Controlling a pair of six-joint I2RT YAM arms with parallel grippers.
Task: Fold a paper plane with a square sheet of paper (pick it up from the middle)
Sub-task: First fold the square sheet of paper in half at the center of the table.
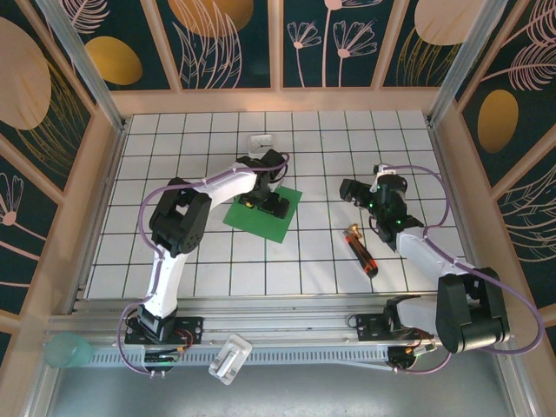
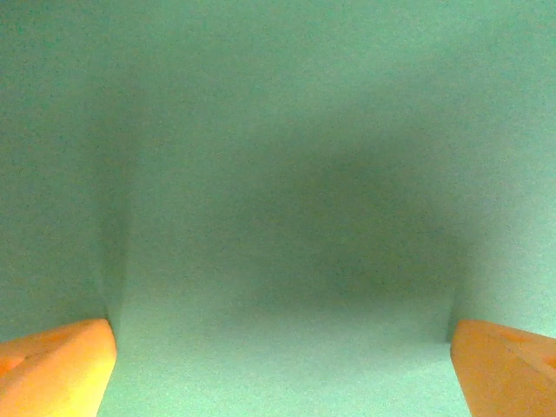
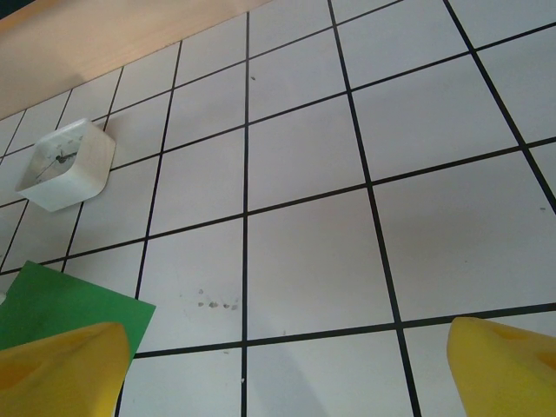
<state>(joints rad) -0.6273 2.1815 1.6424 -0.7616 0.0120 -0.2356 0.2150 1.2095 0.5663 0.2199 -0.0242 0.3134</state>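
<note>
The square sheet of paper [image 1: 259, 221] lies flat and bright green on the tiled table, left of centre. My left gripper [image 1: 263, 202] is down over its middle, open; in the left wrist view green paper [image 2: 278, 174] spreads close under the camera, with an orange fingertip [image 2: 52, 365] at each lower corner, far apart. My right gripper [image 1: 352, 193] hovers open over bare tiles to the right of the sheet. From the right wrist, a corner of the paper [image 3: 61, 304] shows at lower left behind a yellow fingertip [image 3: 61, 373].
A small white square clock [image 1: 259, 141] sits behind the sheet, also in the right wrist view. A red-and-black screwdriver [image 1: 361, 250] lies on the tiles in front of the right gripper. Wooden walls [image 1: 278, 100] enclose the table.
</note>
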